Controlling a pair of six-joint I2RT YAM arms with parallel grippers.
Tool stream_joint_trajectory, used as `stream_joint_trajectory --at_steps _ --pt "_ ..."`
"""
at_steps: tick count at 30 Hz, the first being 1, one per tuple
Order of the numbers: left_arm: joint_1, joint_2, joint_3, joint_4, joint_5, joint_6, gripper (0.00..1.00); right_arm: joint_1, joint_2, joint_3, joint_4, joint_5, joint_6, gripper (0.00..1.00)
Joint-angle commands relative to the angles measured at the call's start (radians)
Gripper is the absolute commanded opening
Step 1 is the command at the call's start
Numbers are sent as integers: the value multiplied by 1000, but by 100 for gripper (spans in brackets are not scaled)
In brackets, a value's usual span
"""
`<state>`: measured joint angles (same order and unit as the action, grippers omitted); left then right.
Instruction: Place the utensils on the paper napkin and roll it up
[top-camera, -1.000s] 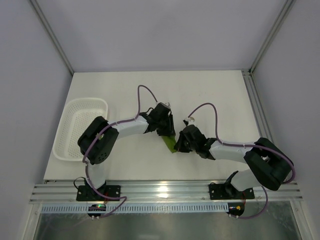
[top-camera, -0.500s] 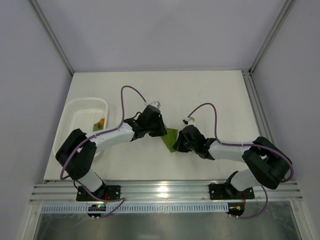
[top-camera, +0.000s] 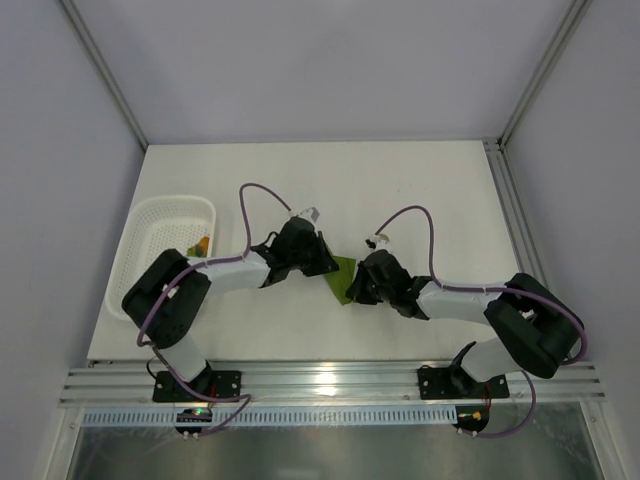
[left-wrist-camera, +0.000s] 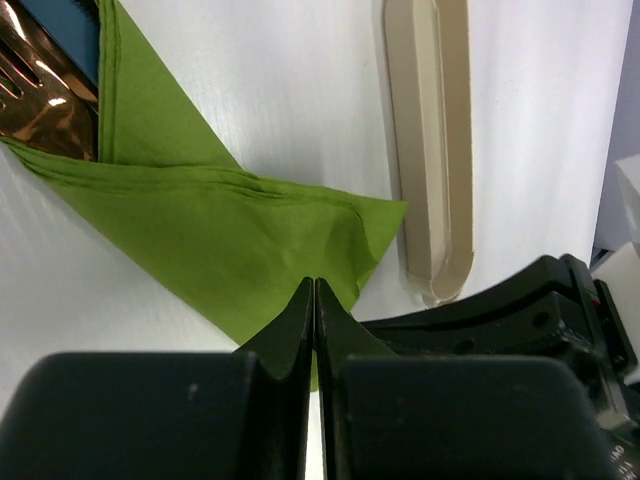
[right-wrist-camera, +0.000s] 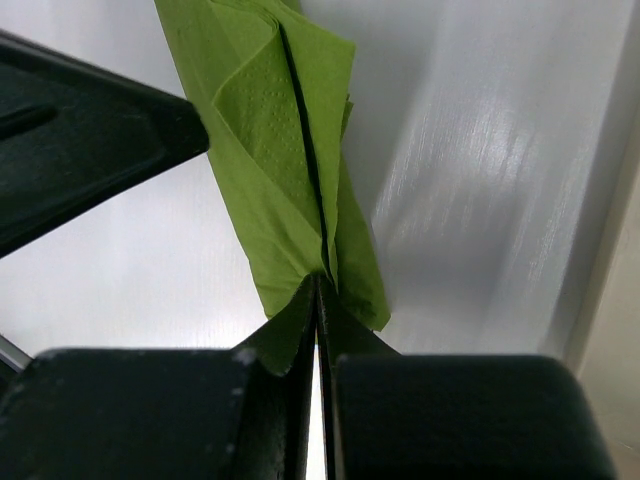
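my right hand (right-wrist-camera: 318, 285) pinches the folded paper napkin (right-wrist-camera: 270, 170); my left hand (left-wrist-camera: 315, 298) is pressed together at its edge, 1 copper fork (left-wrist-camera: 35, 95) tucked inside.

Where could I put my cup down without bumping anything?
Bare: the far half of the table, between the arms and the back wall, and its far right corner. Crowded: the middle, where left gripper and right gripper meet at the paper napkin; the basket fills the left.
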<state>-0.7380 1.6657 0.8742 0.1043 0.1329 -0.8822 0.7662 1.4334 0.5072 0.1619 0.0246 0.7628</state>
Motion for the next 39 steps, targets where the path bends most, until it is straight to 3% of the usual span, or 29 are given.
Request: stream_joint_trajectory --at_steps 1,9,14,20,27,30,39 --pt "23 46 -9 161 59 -29 0 8 24 -9 -39 35 -16 4" --pt "49 155 -35 274 97 -46 0 18 39 4 -16 0 -22 4" --pt "52 169 -32 201 50 -24 0 18 -4 17 -30 -9 -36 6" --pt "52 178 -38 146 43 -18 0 18 -82 53 -91 -6 -69 14" --pt "52 192 -35 135 63 -9 0 -16 -142 77 -156 -9 -124 31" --pt "54 195 -27 132 74 -8 0 -44 -113 90 -156 -81 -151 40" --pt "52 190 -21 124 83 -4 0 -76 7 77 -15 -212 -174 46"
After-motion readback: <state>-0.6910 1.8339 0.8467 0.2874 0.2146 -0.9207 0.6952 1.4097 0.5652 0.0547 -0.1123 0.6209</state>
